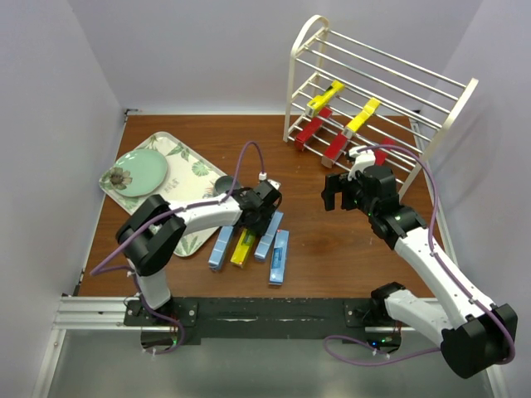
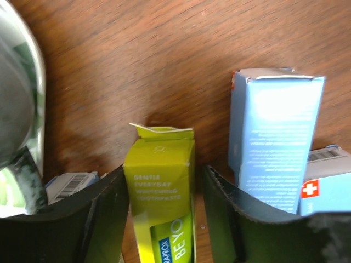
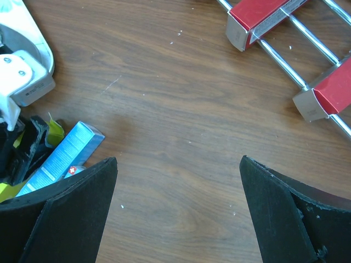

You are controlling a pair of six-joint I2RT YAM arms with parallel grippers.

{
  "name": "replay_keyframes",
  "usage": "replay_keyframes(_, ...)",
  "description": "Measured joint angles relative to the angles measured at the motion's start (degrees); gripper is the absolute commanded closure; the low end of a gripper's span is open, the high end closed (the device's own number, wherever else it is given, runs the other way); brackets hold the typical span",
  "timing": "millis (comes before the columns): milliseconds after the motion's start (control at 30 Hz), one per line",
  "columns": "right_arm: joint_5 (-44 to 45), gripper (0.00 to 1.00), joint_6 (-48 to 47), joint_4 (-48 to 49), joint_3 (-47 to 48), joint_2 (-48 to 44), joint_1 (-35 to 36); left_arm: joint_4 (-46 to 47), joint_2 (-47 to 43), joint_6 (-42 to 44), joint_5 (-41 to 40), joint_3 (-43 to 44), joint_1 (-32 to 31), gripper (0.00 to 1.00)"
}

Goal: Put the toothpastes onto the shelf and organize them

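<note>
Shelf (image 1: 459,114), far-right corner: five toothpastes (image 1: 362,116) visible. Worktop (image 1: 332,249), near edge: four remaining. Left pincer (image 1: 265,220) straddles yellow box (image 2: 159,186), grip indeterminate; right pincer (image 3: 178,164) spread.

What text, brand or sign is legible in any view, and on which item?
"GENTLE EVERYDAY WHITENING TOOTHPASTE": yellow toothpaste box, faint.
"RAPROX", "BE YO": same box, cut off by the frame edge.
White cross on a red square: lower light blue box.
Barcodes, digits too small to read: that box, and the box end at far left.
Fine print, blurred: upright light blue box.
Red boxes: nothing readable.
</note>
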Motion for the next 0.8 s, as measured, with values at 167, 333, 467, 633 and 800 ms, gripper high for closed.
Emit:
replay_keyframes(167, -0.28, 0.02, 0.52, 0.0, 0.0, 0.0, 0.0, 0.33, 0.44, -0.57, 0.81, 0.5, 0.0, 0.61)
replay_keyframes(333, -1.14, 0.02, 1.07, 0.17, 0.0, -0.02, 0.0, -0.09, -0.37, -0.79, 0.83, 0.5, 0.0, 0.64)
replay_keyframes(467, -2.43, 0.01, 1.66, 0.59, 0.0, -0.04, 0.0, -1.79, -3.37, -1.05, 0.79, 1.18, 0.09, 0.64)
replay_keyframes(633, -6.16, 0.02, 3.41, 2.4, -0.07, -0.02, 0.0, -2.67, -9.33, -2.95, 2.4, 5.18, 2.34, 0.64)
replay_keyframes(800, -9.33, 0.02, 6.54, 6.16, -0.81, -0.02, 0.79, 1.57, -16.72, -8.15, 7.45, 7.23, 8.7, 0.62)
